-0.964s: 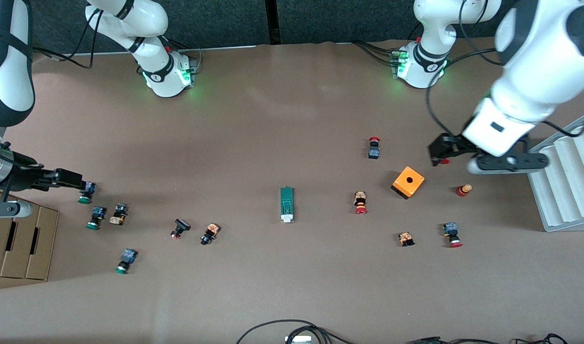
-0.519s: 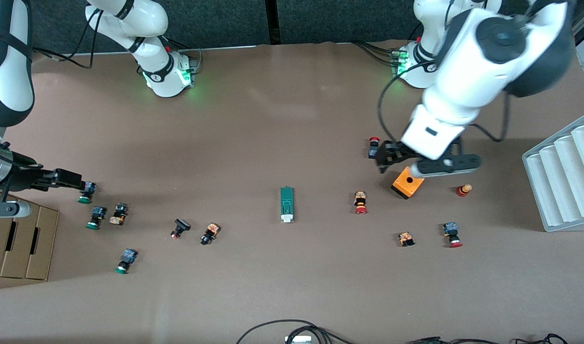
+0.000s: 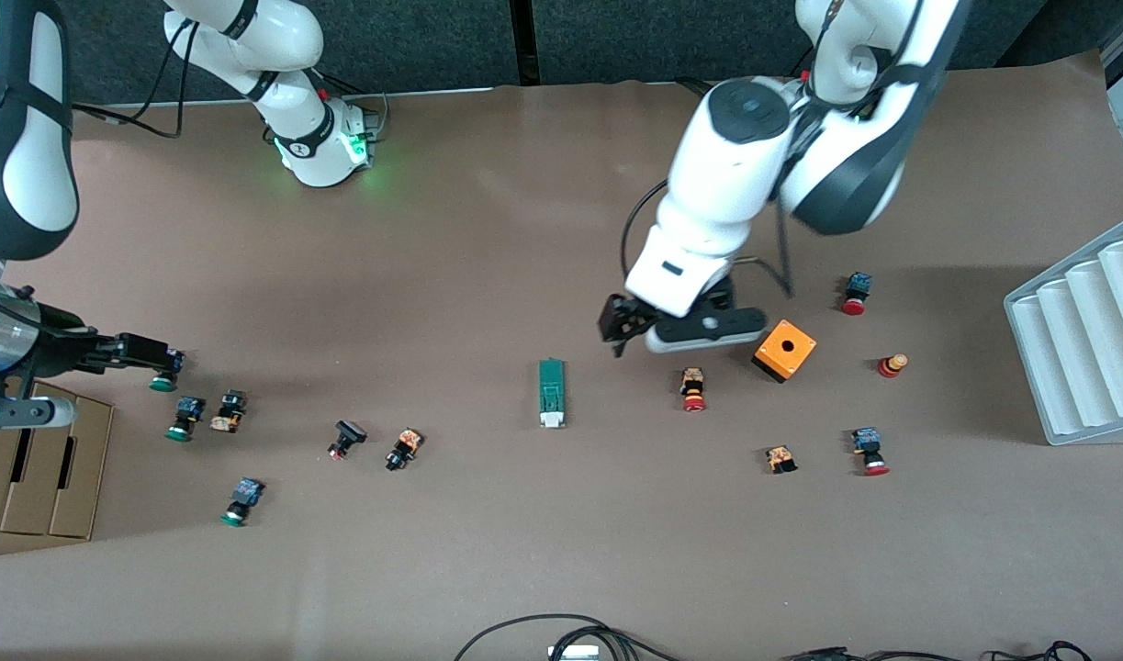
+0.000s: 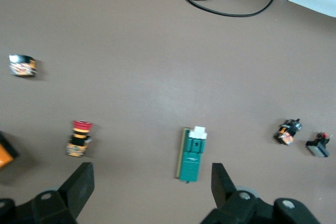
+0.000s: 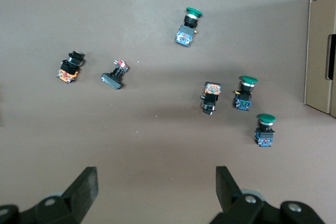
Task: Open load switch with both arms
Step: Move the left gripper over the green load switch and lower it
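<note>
The load switch (image 3: 551,393), a narrow dark-green block with a white piece at its end nearer the front camera, lies flat mid-table. In the left wrist view the load switch (image 4: 192,153) lies just off the gap between the fingers. My left gripper (image 3: 618,330) hangs open and empty over bare table between the switch and the orange box; in its own view the left gripper (image 4: 152,184) has nothing between its fingers. My right gripper (image 3: 168,359) stays open and empty over the green-capped buttons at the right arm's end; the right gripper (image 5: 156,182) sees push buttons on the table.
An orange cube box (image 3: 785,350) sits beside the left gripper. Small red-capped push buttons (image 3: 693,389) lie around it, green-capped ones (image 3: 177,419) at the right arm's end. A white ridged tray (image 3: 1084,330) and a cardboard box (image 3: 38,468) mark the table's two ends. Cables (image 3: 561,633) lie along the front edge.
The left arm has swept from the white tray's end past the orange box toward the load switch, uncovering a red button. The right arm has barely moved.
</note>
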